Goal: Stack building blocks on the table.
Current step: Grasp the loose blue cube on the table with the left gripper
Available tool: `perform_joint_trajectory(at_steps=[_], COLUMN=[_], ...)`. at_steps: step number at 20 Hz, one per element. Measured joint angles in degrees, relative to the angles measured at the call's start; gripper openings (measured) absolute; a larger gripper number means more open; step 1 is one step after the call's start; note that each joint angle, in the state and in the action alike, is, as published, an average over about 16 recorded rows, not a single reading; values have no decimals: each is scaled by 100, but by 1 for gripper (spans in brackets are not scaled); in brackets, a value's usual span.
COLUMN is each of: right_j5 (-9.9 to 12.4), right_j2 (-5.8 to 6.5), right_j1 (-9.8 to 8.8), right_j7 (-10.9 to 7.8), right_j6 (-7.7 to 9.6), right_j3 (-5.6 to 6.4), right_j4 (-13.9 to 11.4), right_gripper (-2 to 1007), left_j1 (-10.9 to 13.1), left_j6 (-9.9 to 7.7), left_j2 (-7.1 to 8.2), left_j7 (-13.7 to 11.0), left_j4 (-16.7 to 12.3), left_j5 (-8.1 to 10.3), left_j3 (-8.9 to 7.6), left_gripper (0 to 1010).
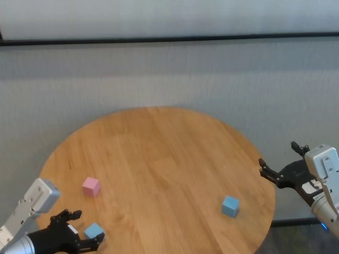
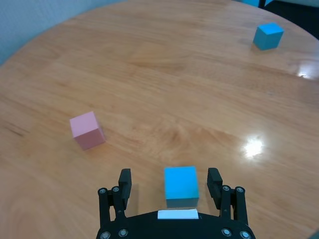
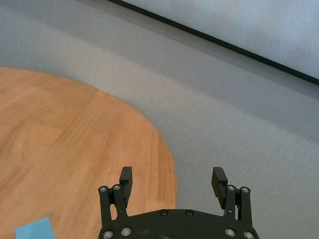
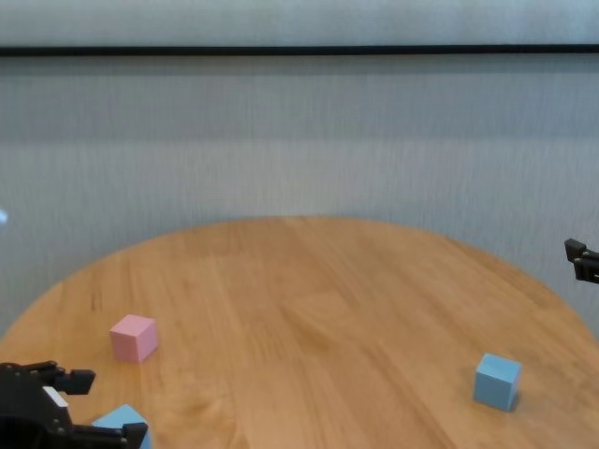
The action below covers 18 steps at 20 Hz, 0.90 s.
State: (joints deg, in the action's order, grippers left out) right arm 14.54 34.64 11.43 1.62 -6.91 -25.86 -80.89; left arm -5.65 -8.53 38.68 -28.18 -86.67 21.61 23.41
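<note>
left gripper (image 2: pixel 172 180) wide open around the near light blue block (image 2: pixel 180 185) — nothing gripped yet.
close squarely on its side faces, lift straight; the pink block (image 2: pixel 87 130) sits just ahead to one side, the far blue block (image 1: pixel 230 206) well apart across the table (image 1: pixel 159 153). right gripper (image 3: pixel 172 180) — open, empty — hangs off the rim, leaving open room.
</note>
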Motion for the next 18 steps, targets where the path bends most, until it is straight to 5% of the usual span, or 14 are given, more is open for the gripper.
perform_joint_trajectory(at_steps=[18], right_j5=[0], right_j2=[0], right_j1=[0], right_j7=[0], right_j6=[0], right_j3=[0], right_j4=[0], right_gripper=[1001], left_j1=[-183], left_j6=[-292], left_j2=[-289], left_j7=[-47], left_j4=[402], left_j5=[20], left_j3=[-153], left_gripper=[1000])
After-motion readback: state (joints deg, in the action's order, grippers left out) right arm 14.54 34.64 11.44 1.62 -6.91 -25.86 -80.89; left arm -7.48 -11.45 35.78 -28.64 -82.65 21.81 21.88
